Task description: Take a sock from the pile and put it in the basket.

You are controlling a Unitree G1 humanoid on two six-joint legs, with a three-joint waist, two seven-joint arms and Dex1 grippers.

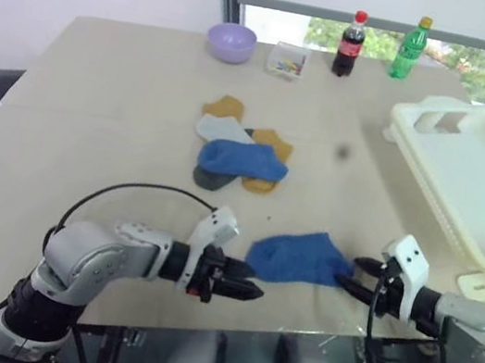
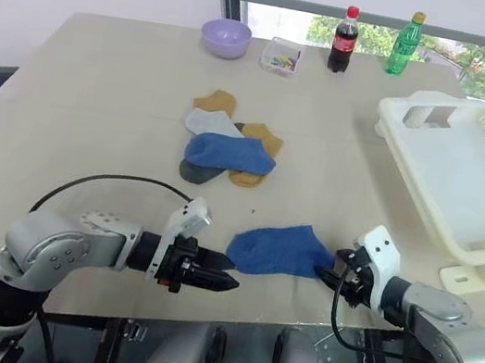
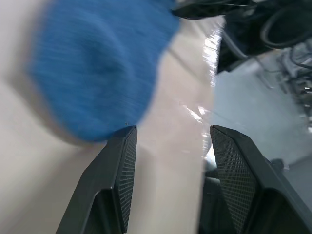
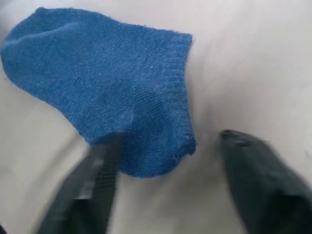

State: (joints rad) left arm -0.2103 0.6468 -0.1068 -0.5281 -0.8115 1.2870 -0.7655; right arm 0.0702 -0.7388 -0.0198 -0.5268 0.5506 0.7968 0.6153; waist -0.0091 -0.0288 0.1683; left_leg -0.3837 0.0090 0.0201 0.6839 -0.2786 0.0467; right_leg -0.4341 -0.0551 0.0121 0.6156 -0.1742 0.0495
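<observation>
1. Right wrist view: the right gripper [image 4: 168, 185] has its jaws spread, one finger overlapping the near edge of the loose blue sock [image 4: 107, 92], nothing pinched.
2. Left gripper [image 3: 168, 185] jaws also stand apart and empty, just beside the sock's opposite end, near the table [image 1: 76, 115] front edge.
3. Beyond both jaws, bare tabletop separates them from the pile [image 1: 238, 155].
4. Farther right of the right jaws sits the basket [image 1: 469, 175], well apart.

Beige table [image 1: 94, 118], socks [image 1: 238, 154], basket [image 1: 468, 179]
</observation>
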